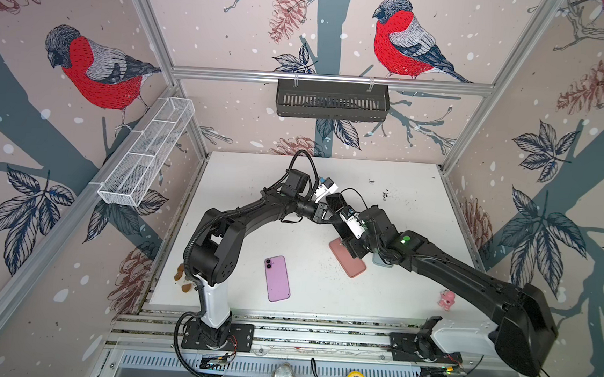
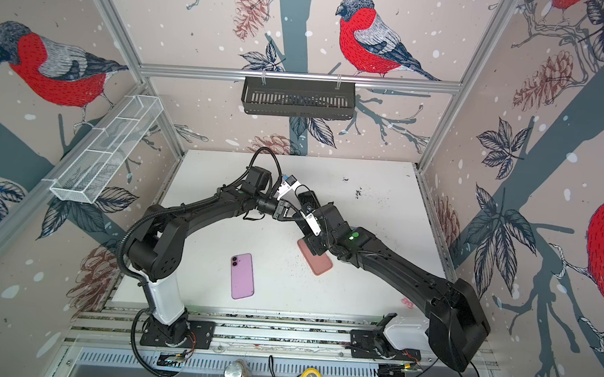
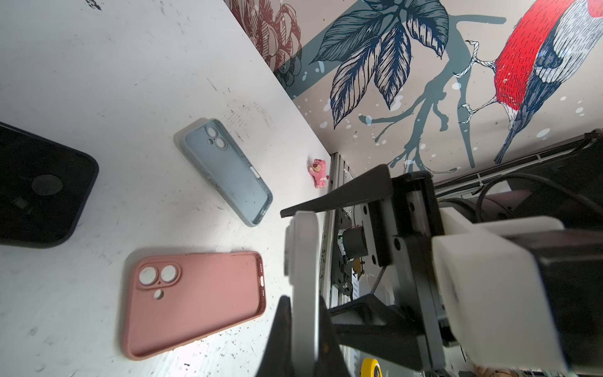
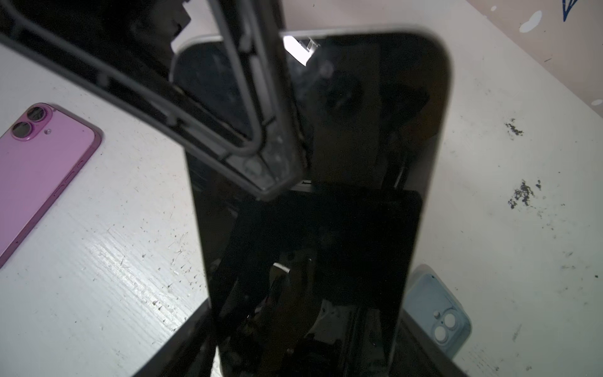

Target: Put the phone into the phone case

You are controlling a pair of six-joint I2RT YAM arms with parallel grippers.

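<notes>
The white-edged phone [image 4: 359,228] is off the table [image 1: 256,193], held in the air where the two arms meet near the centre of both top views. There the grippers hide most of it. The right wrist view shows its dark screen filling much of the frame, and the left wrist view shows its pale side edge [image 3: 303,277]. The left gripper [image 3: 303,313] is clamped tight on that edge, one black finger on each face. The right gripper [image 3: 308,261] has its jaws spread wide to either side of the phone, and I cannot tell whether they press on it or stand just clear. Just below the grippers in both top views lies the pink case [image 1: 352,266] [image 2: 319,263], flat on the table with its hollow side up. Its upper end is covered by the right gripper. The pale blue case [image 3: 228,173] lies near it, also hollow side up, mostly under the right arm in a top view. A black case [image 1: 336,201] sits just behind the grippers. The purple phone [image 1: 277,278] [image 2: 242,276] lies back up at lower centre, well apart from the cases. A small pink toy [image 1: 446,300] stands at the table's lower right.
</notes>
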